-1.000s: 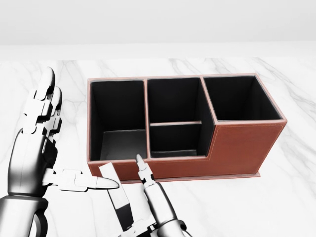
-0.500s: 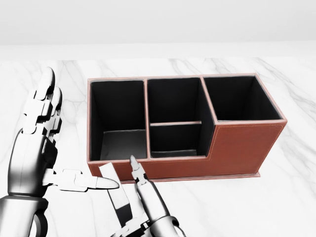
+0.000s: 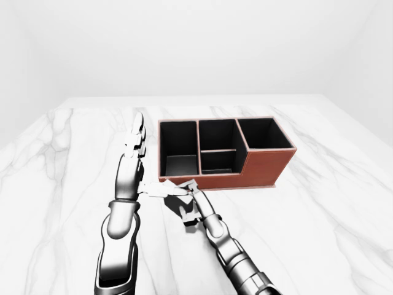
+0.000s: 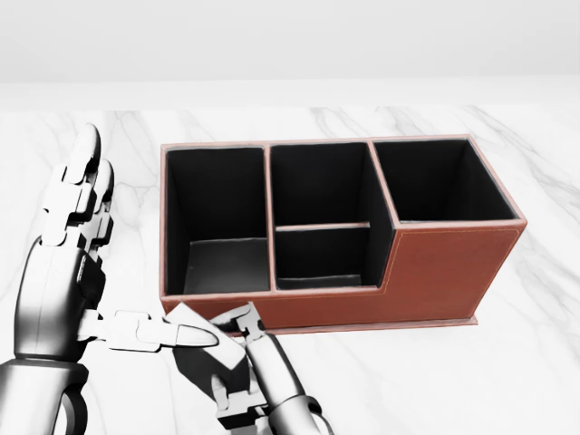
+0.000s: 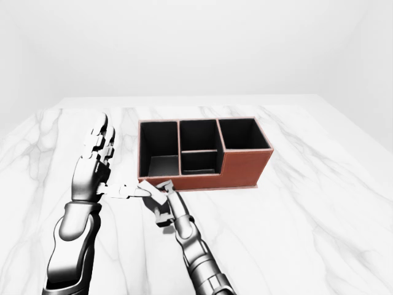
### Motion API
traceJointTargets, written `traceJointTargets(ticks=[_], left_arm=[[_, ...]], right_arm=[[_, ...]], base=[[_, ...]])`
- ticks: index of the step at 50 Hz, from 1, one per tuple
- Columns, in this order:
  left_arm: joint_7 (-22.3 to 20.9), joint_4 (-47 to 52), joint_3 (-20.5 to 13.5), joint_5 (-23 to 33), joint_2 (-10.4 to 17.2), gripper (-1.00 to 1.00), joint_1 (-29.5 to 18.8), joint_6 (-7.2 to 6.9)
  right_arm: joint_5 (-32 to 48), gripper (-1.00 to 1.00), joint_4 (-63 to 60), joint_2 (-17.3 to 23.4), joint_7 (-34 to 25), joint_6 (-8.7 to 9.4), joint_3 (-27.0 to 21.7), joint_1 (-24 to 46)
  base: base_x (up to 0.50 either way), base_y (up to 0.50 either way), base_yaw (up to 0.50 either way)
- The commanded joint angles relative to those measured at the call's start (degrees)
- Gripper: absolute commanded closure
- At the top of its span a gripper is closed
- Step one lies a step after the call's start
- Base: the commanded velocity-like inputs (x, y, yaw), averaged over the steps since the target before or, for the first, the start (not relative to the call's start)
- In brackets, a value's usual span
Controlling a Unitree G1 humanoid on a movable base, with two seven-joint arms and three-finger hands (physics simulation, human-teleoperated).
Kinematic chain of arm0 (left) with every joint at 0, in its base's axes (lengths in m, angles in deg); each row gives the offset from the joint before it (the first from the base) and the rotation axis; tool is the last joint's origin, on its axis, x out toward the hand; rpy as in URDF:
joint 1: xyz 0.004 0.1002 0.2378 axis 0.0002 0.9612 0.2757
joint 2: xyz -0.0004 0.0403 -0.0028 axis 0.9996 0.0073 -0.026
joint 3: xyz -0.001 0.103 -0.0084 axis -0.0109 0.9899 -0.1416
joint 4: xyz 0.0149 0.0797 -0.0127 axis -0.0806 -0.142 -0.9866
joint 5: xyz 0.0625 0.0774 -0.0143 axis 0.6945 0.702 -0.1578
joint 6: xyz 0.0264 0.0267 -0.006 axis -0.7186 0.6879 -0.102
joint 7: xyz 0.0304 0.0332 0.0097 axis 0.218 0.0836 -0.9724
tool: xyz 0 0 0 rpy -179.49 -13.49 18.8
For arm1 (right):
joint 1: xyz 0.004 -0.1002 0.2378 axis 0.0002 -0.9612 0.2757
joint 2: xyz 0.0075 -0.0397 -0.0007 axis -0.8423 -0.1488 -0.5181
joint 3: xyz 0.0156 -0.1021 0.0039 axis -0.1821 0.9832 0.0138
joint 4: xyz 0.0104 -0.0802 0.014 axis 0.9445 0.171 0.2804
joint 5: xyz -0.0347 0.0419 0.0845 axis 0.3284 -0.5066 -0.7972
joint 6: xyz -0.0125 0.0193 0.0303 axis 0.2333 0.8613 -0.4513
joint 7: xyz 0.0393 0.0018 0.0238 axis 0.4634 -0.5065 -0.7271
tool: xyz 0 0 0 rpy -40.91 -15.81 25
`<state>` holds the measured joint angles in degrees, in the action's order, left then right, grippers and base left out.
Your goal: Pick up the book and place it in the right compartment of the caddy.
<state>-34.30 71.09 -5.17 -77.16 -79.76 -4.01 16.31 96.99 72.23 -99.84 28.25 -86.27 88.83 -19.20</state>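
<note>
The book (image 4: 201, 361), small with a white edge and a dark cover, lies on the marble table (image 4: 535, 372) at the bottom of the head view, just below the caddy's left end. My right hand (image 4: 234, 364) comes up from the bottom edge with its fingers curled round the book. My left hand (image 4: 127, 258) stands open at the left, fingers pointing up, and its thumb (image 4: 172, 335) reaches across to the book's top corner. The brown leather caddy (image 4: 449, 267) has black-lined compartments. Its right compartment (image 4: 442, 181) is the deepest and holds nothing.
The caddy's left compartment (image 4: 217, 217) and its two small middle ones (image 4: 322, 217) hold nothing. The white marble table runs wide on every side, with its far edge (image 3: 196, 97) beyond the caddy in the left-eye view.
My right hand's fingers, straight before, have curled round the book, and the book has tipped and turned under them. The left hand and the caddy have not moved.
</note>
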Motion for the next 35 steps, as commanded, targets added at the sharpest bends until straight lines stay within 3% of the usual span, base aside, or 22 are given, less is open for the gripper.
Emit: traceJointTargets(ticks=[1,9,16,21,35], left_arm=[[-0.03,0.30,-0.16,-0.46,0.07,-1.00,-0.04,0.00],[0.00,-0.02,-0.26,-0.59,0.10,-1.00,-0.15,0.00],[-0.01,0.40,-0.12,-0.42,0.08,-1.00,-0.13,0.00],[0.02,0.04,-0.10,-0.36,0.07,-1.00,-0.14,0.00],[-0.05,0.35,-0.08,-0.29,0.05,-1.00,-0.13,0.00]], right_arm=[[-0.48,1.00,-0.92,-0.28,-0.79,0.00,0.51,-0.41],[-1.34,1.00,-9.30,0.57,-1.93,0.00,1.15,-2.16],[-3.92,1.00,-24.63,2.24,-4.45,0.00,2.23,-4.54],[-5.09,1.00,-30.30,3.02,-4.72,3.27,2.77,-4.71],[-6.16,1.00,-34.20,3.30,-4.83,6.39,3.06,-3.96]], base=[[0.00,0.00,0.00],[0.00,0.00,0.00],[0.00,0.00,0.00],[0.00,0.00,0.00],[0.00,0.00,0.00]])
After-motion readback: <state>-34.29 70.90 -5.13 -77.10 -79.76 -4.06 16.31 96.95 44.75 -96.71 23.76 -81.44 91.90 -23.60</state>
